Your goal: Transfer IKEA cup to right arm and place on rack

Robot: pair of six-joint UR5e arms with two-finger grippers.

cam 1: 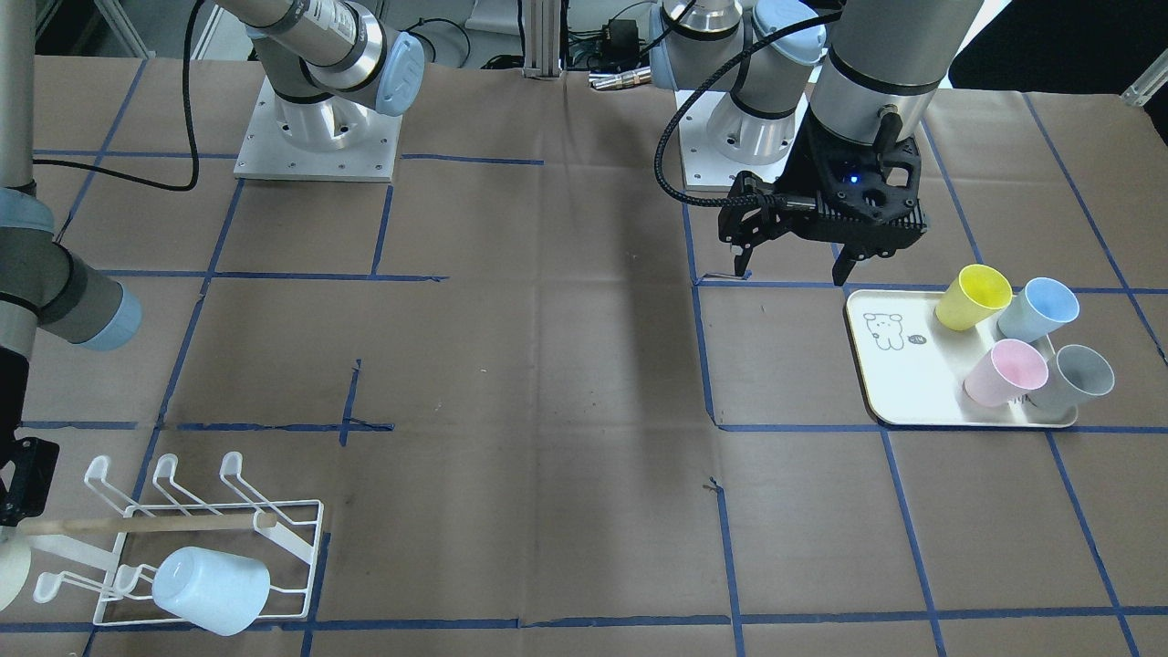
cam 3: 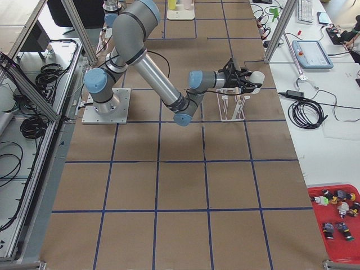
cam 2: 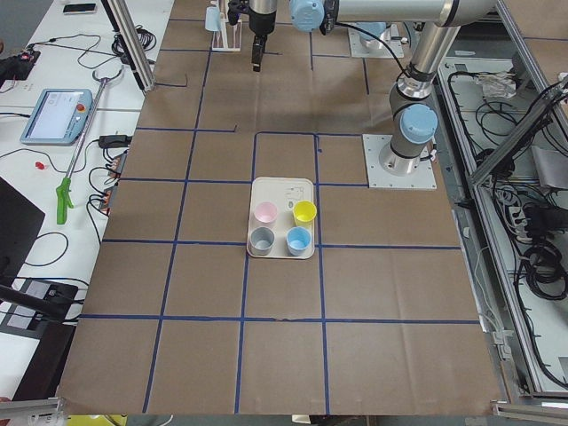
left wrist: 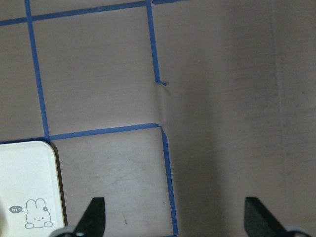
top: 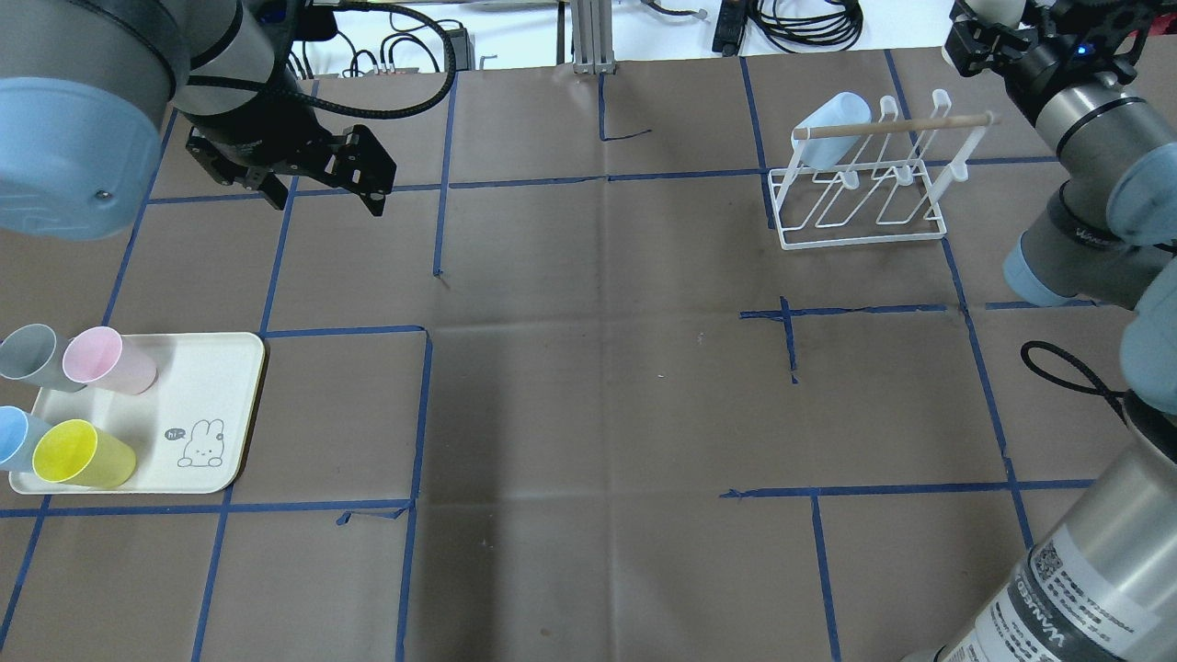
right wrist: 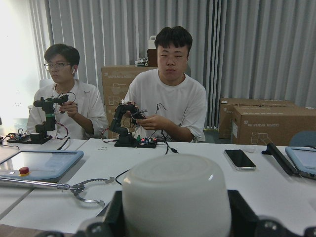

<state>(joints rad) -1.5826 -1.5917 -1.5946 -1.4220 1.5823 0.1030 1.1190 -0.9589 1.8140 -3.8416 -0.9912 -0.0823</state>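
My right gripper (cam 3: 246, 79) is shut on a cream-white cup (right wrist: 175, 192), held upside down just off the end of the rack's wooden dowel; the cup also shows at the edge of the front view (cam 1: 7, 570). The white wire rack (cam 1: 274, 538) carries a light-blue cup (cam 1: 212, 589) on one prong. It also shows in the overhead view (top: 860, 207). My left gripper (cam 1: 792, 266) is open and empty. It hangs above bare table just beyond the tray, and its fingertips (left wrist: 94, 215) frame the paper-covered table.
A cream tray (cam 1: 899, 383) with a bunny drawing holds a yellow (cam 1: 973, 297), a blue (cam 1: 1037, 308), a pink (cam 1: 1006, 372) and a grey cup (cam 1: 1077, 376), all standing upright. Brown paper with blue tape lines covers the table. Two operators sit beyond the table's far edge.
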